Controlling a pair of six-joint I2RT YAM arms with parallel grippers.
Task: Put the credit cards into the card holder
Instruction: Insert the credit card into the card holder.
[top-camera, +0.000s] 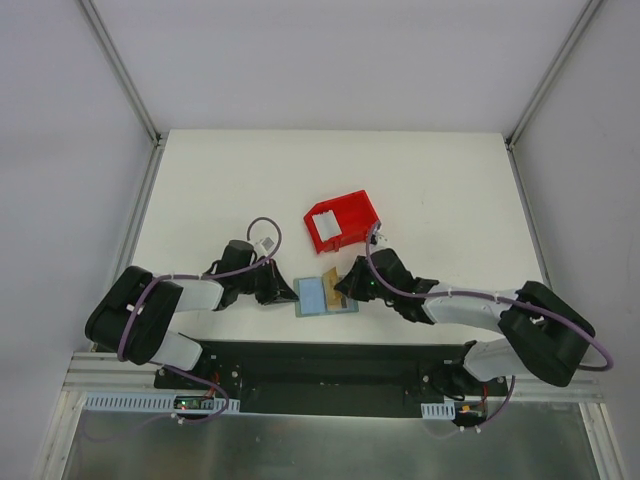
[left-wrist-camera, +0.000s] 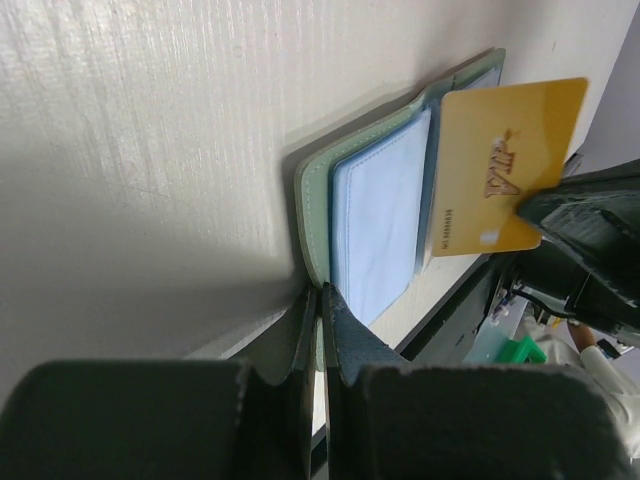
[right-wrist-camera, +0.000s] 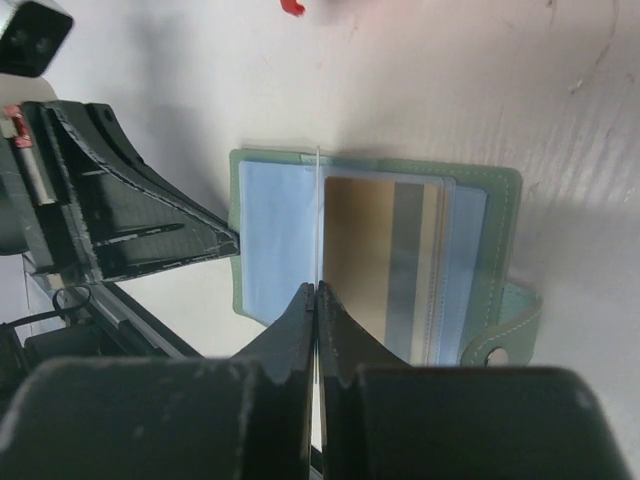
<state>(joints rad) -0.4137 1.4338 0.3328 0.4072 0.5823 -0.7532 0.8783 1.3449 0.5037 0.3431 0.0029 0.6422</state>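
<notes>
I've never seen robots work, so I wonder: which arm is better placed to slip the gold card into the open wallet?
The right. The right fingers pinch the gold card over the open card holder; the left fingers are occupied clamping the holder's edge.

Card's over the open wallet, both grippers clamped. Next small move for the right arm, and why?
Probably tilt the right gripper to lay the gold card flatter and ease its edge into the empty blue pocket. The card stands edge-on over the card holder fold, not yet in a sleeve; the left gripper pins the holder's edge.
</notes>
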